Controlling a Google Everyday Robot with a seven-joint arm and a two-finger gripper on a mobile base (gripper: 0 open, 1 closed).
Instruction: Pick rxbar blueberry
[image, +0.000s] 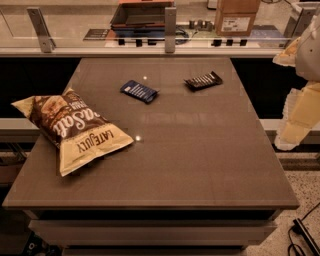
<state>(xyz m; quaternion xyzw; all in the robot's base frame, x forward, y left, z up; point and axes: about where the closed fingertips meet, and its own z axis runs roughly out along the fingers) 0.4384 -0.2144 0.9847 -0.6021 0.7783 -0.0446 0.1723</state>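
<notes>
"Camera view gives you what? Start with your claw."

"My claw (299, 117) hangs at the right edge of the picture, off the side of the surface (200, 160) and above its level. It is spread wide open. It holds nothing that I can make out."

"And the rxbar blueberry?"

"The rxbar blueberry (139, 91) lies flat on the back half of the surface, a little left of the middle. From my claw it sits well across toward the left of the picture and somewhat farther back. Its long axis runs on a slant, from the far left down to the near right, so I judge I should turn the claw to close across its short sides."

"Anything in the way?"

"A dark bar (203, 80) with white lettering lies on the back half too, to the right of the blue one and well apart from it. It sits close to the straight line from my claw to the target, so I would travel over it rather than sweep low. It is also the thing I might mistake for my target. The chip bag (75, 130) sprawls on the left front of the surface, apart from the blue bar and, I think, out of my path. I have only one arm, so there is nothing to choose there."
</notes>
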